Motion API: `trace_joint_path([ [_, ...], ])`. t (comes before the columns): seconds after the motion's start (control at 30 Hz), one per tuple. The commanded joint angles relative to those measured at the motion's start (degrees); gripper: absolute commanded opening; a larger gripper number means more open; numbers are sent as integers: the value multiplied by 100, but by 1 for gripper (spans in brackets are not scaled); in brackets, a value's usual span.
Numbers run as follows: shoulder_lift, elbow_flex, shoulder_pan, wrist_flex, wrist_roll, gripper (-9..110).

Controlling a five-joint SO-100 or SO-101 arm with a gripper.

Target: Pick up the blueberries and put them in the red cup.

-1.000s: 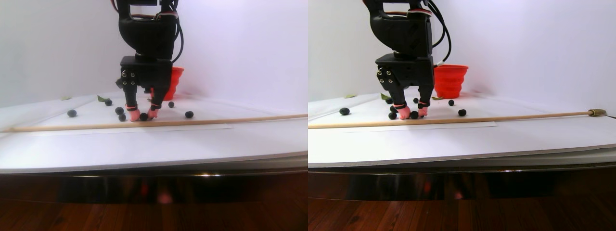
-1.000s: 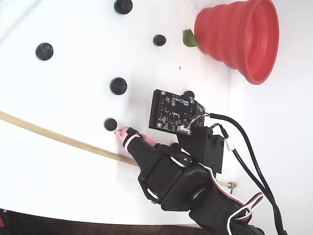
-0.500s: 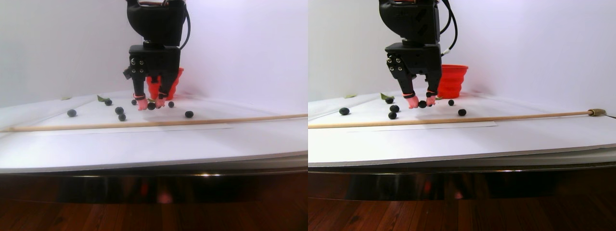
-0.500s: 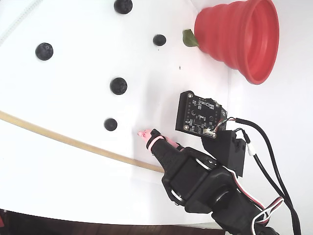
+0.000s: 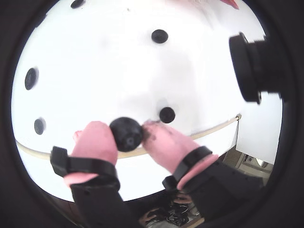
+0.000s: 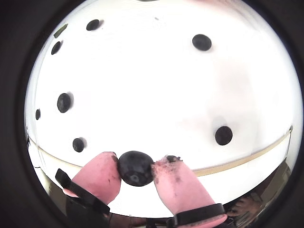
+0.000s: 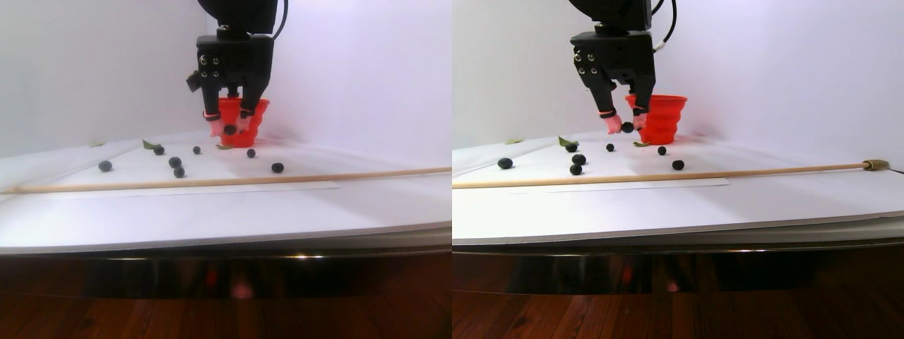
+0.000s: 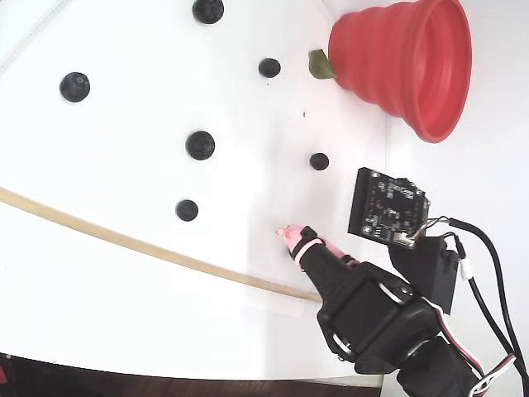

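Note:
My gripper is shut on one blueberry, pinched between its two pink fingertips. In the stereo pair view the gripper hangs above the table, just in front of the red cup. In the fixed view one pink fingertip shows, below and left of the red cup, and the held berry is hidden. Several loose blueberries lie on the white surface, among them one near the gripper and others to its left.
A long wooden stick lies across the white surface in front of the berries. A small green leaf rests against the cup's base. The table's front edge drops to a dark wooden floor.
The gripper closed on a berry at the table, then lifted it clear and carried it back toward the red cup, to the right in the fixed view. The loose berries stayed put.

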Motion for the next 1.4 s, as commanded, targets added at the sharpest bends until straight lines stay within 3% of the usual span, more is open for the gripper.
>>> trace_joint_path([
  [0.0,817,-44,88,53,-62,12],
  [0.57,1204,-431,264,79,-62,12],
  [1.37,510,-1433,334,-615,9,12],
])
